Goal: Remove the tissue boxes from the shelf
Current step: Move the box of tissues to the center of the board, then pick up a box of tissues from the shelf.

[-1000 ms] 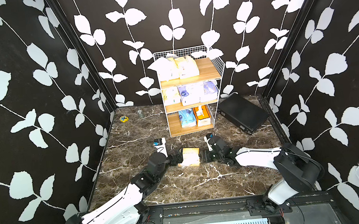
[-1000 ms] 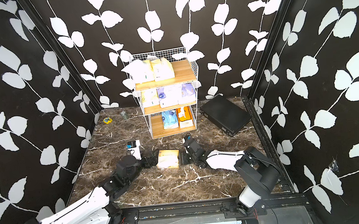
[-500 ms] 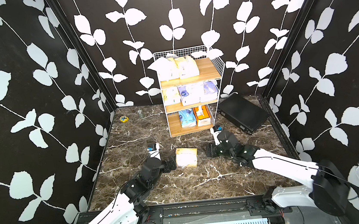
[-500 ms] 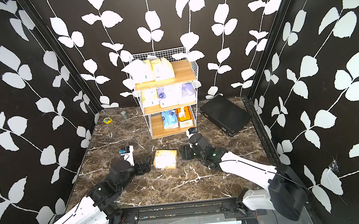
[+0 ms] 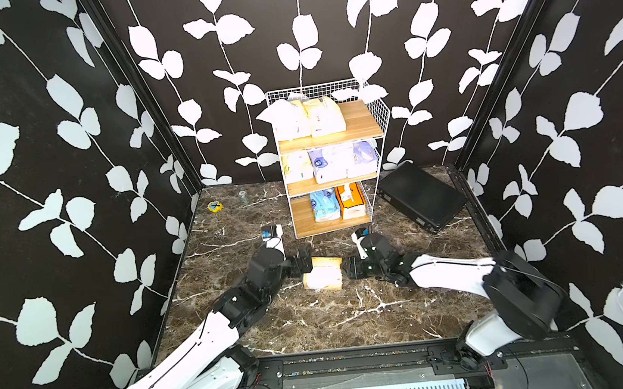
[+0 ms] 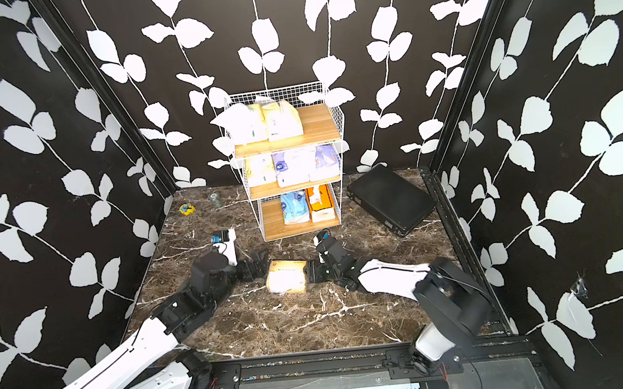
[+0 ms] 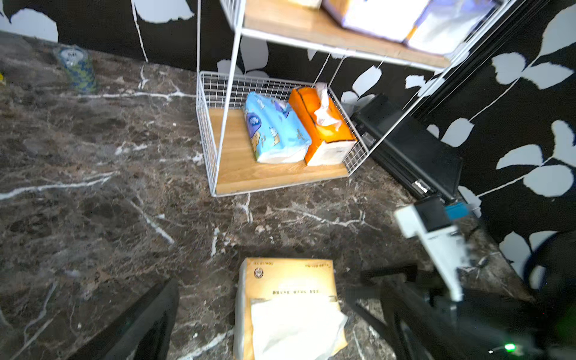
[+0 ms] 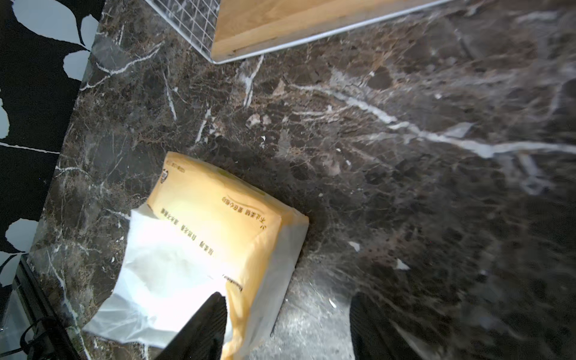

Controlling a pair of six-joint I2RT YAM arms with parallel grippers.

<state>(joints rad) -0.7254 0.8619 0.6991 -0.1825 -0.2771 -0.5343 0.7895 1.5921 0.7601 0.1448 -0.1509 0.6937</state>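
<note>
A pale yellow tissue pack [image 5: 323, 274] [image 6: 286, 276] [image 7: 290, 305] [image 8: 212, 237] lies flat on the marble floor in front of the shelf [image 5: 361, 124] [image 6: 319, 124]. My left gripper [image 5: 302, 260] is open and raised well above the table, toward the pack's left end. At the pack's right end my right gripper [image 5: 350, 267] [image 8: 286, 299] is open, one finger [image 8: 199, 330] over the pack's corner. The shelf holds two pale yellow packs [image 5: 324, 116] on top, a pale yellow one and two lavender-white packs [image 5: 328, 162] in the middle, and a light blue pack [image 5: 324, 204] and an orange box [image 5: 349, 199] at the bottom.
A large flat black case [image 5: 419, 196] lies right of the shelf by the wall. A small yellow object [image 5: 215, 206] and a small cup [image 5: 244, 196] [image 7: 76, 67] sit at the back left. Patterned walls close in three sides.
Half a second ago both arms stretched out lower and wider; the right gripper is now back close to the right end of the yellow pack, and the left one is raised well above the table. The pack has hardly moved.
</note>
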